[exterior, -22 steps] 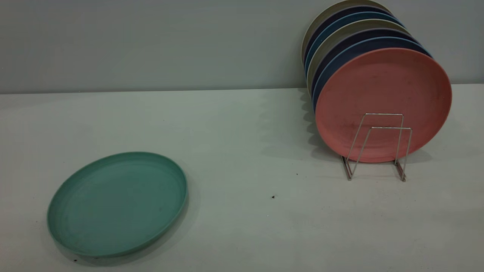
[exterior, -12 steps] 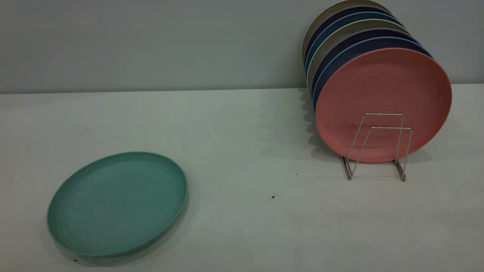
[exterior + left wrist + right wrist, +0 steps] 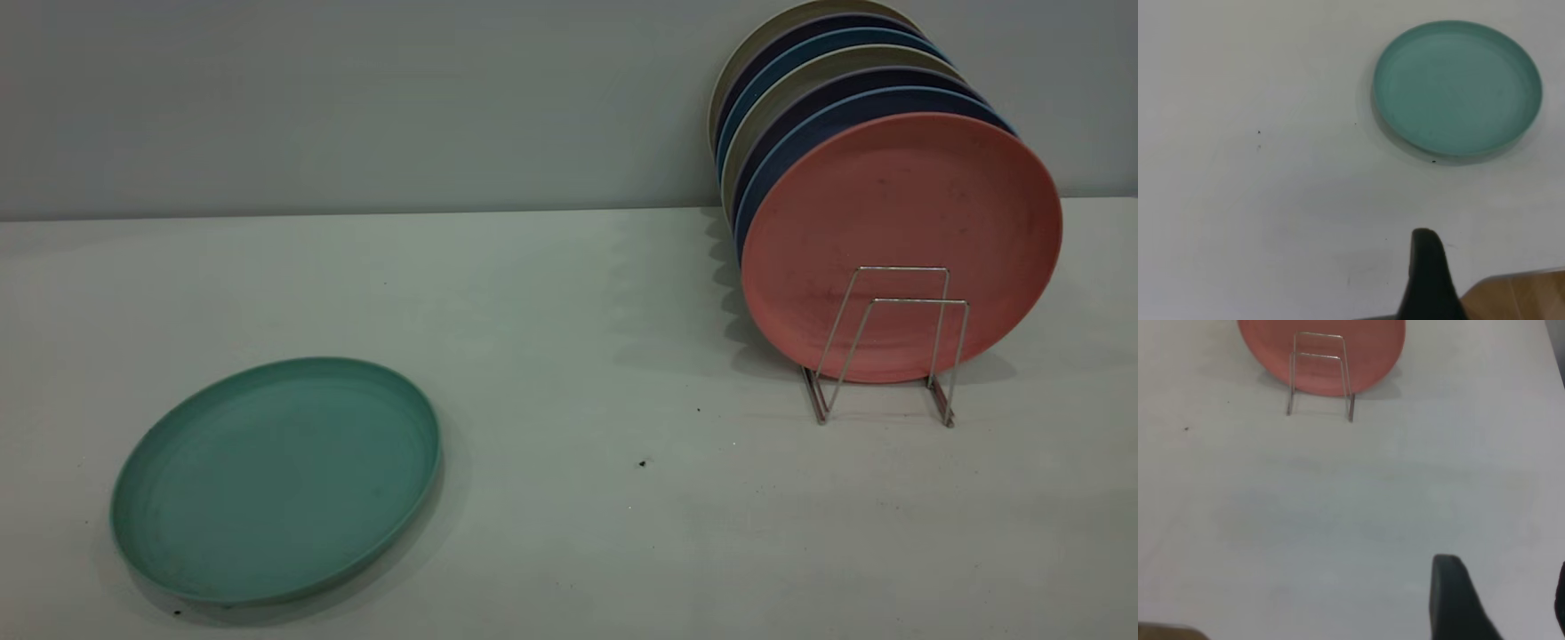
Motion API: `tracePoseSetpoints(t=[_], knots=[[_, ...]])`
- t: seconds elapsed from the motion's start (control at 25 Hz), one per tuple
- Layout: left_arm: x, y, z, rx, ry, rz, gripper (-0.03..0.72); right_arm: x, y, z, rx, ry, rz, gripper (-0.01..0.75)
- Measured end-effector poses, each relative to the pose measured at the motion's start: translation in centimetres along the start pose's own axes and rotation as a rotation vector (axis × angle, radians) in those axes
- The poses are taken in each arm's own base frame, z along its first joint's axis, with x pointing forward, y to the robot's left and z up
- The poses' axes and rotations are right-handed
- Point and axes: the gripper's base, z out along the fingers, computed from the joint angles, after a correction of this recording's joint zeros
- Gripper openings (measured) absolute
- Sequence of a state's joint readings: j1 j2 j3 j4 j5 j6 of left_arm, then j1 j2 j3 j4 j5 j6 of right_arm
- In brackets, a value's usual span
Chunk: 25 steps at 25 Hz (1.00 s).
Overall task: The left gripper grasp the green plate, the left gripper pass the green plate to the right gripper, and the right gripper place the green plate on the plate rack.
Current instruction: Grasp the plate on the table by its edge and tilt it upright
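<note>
We see the green plate [image 3: 276, 478] lying flat on the white tabletop [image 3: 569, 356], well apart from the plate rack [image 3: 889, 342]. A pink plate [image 3: 898, 244] stands in the rack with more plates [image 3: 800, 80] behind it, and the two front wire loops hold nothing. Our left pincer [image 3: 1426, 280] hangs over bare tabletop, away from the green plate. Our right pincer [image 3: 1501, 600] hangs far from the rack, with its two fingers spread. We cannot tell if the left one is spread or closed.

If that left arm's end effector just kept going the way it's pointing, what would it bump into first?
Probably the bare table; only one finger shows. The green plate lies ahead but off to one side, so likely missed.
</note>
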State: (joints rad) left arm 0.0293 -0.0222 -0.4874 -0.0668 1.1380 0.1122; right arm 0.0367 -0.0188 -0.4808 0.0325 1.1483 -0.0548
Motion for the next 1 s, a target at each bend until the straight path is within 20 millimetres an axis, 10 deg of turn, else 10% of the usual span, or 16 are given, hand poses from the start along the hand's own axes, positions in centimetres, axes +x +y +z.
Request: tracePoseSetpoints(t=[1.0], knots=[[-2.2, 0.2, -0.2, 0.000, 0.005, -0.087, 0.543, -1.6, 0.2, 0.4, -0.029, 0.033, -0.004, 0.419]])
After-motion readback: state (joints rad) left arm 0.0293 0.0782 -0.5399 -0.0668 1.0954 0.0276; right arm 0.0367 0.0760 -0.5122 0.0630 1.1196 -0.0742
